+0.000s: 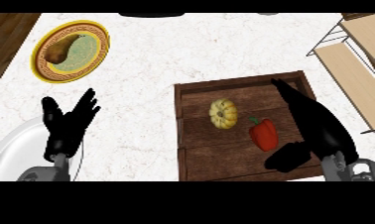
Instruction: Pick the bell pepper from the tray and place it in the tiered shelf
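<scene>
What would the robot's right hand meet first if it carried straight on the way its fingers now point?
The right hand points up and slightly left over the wooden tray. It would probably cross the tray's far rim first, then bare counter; the red bell pepper lies beside it, out of that line. Height is unclear.

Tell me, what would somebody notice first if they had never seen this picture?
Probably the bright red bell pepper on the dark wooden tray, with a small yellow squash to its left. The black right hand reaches over the tray's right side, open, close beside the pepper. Far off at the upper left sits a yellow-rimmed plate holding a brown pear-shaped thing.
</scene>
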